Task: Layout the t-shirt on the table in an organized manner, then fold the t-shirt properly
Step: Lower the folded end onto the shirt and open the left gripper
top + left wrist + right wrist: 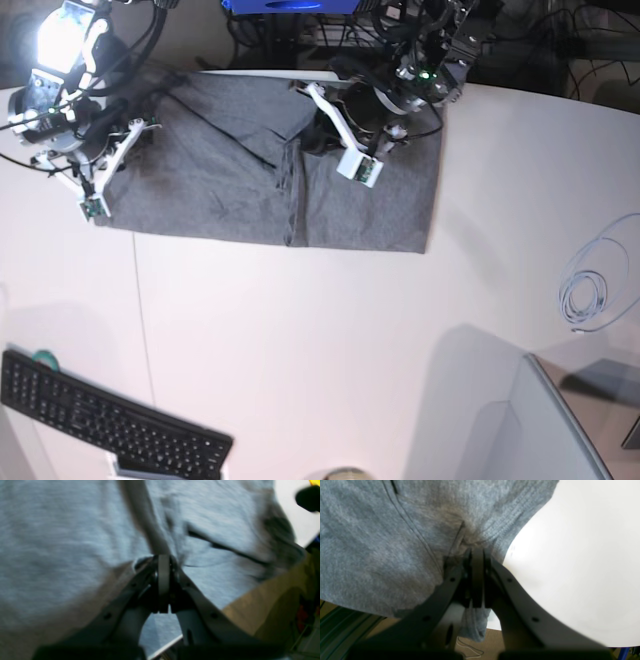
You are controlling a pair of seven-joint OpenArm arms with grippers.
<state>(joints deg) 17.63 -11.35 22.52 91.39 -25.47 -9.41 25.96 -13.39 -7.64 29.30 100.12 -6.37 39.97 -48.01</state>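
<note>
No legible text, brand, number or sign is to be found in any of the three views. The heather-grey t-shirt (270, 185) is shown plain, with no print or label visible on its cloth. The keys of the black keyboard (105, 415), lying well apart from the t-shirt near the front edge of the table (330, 330), are too small for their markings to be read. A few faint bluish specks on the white tabletop just beside the t-shirt's hem cannot be made out as characters.
</note>
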